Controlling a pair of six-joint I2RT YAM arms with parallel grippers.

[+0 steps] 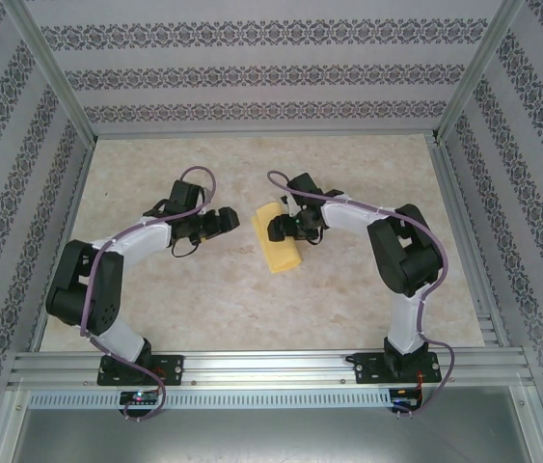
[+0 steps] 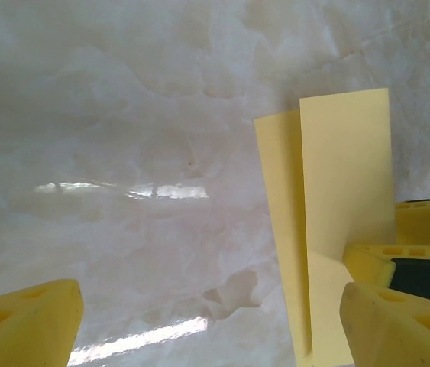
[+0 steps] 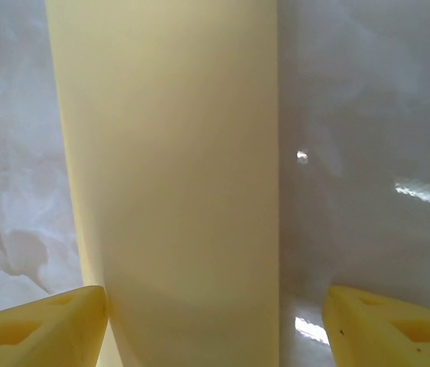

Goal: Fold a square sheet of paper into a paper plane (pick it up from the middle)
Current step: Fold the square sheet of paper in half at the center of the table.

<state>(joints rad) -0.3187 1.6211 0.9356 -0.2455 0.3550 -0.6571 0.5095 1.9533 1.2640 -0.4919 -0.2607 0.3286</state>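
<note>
The square sheet of paper (image 1: pixel 278 241) lies on the marble table top, folded over into a long yellow strip. In the left wrist view the sheet of paper (image 2: pixel 344 206) shows two layers that are not quite lined up. My left gripper (image 1: pixel 230 222) stands open just left of it, its right finger (image 2: pixel 398 321) just short of the strip's left edge. My right gripper (image 1: pixel 276 230) hovers open over the sheet's right side. Seen from the right wrist, the paper (image 3: pixel 176 176) runs between that gripper's spread fingers (image 3: pixel 39 329), close to the left one and well clear of the other.
The pale marble table top (image 1: pixel 203 289) is bare all round the paper. Patterned walls and aluminium frame posts (image 1: pixel 54 77) close in the sides and back. A metal rail (image 1: pixel 271 367) carries both arm bases at the near edge.
</note>
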